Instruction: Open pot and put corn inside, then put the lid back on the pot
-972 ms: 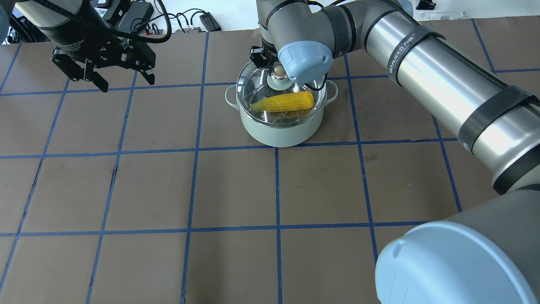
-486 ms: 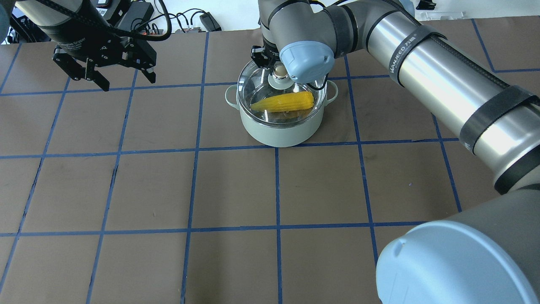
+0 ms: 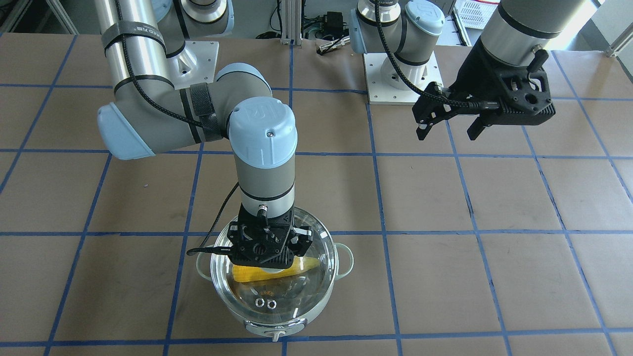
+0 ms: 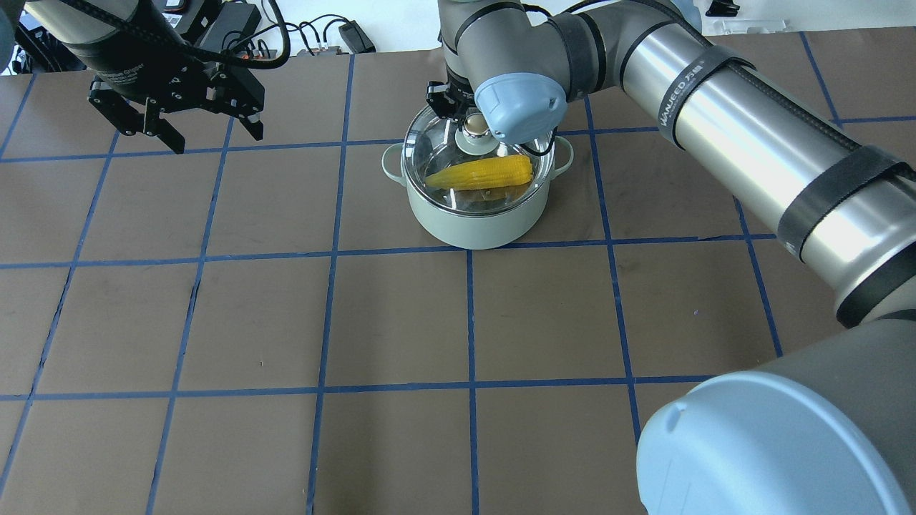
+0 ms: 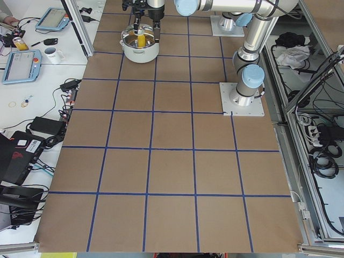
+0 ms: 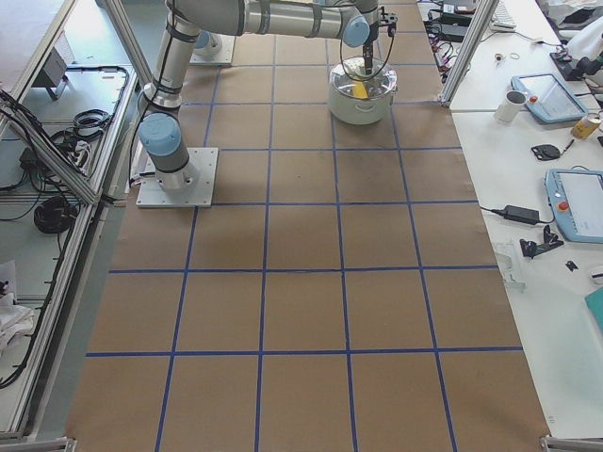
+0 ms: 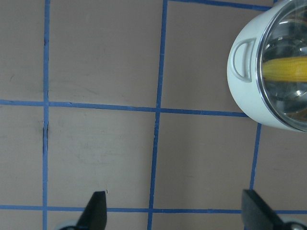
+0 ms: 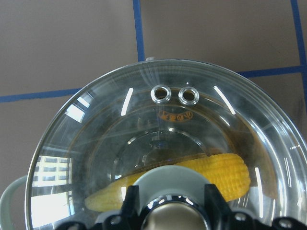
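Lid [image 8: 96,143] sits level on the rim directly under the right gripper [image 8: 170,197], whose jaws stand either side of the knob [image 4: 473,126]; whether they pinch it or merely bracket it I cannot tell. Below the jaws, through the glass, the corn [image 8: 211,172] lies inside the pot [image 4: 472,225], its only visible contents, so opening, loading and closing look done, with just release and retreat left. Far to the side, the left gripper [image 7: 175,213] hangs spread wide and empty above the table [image 7: 96,72].
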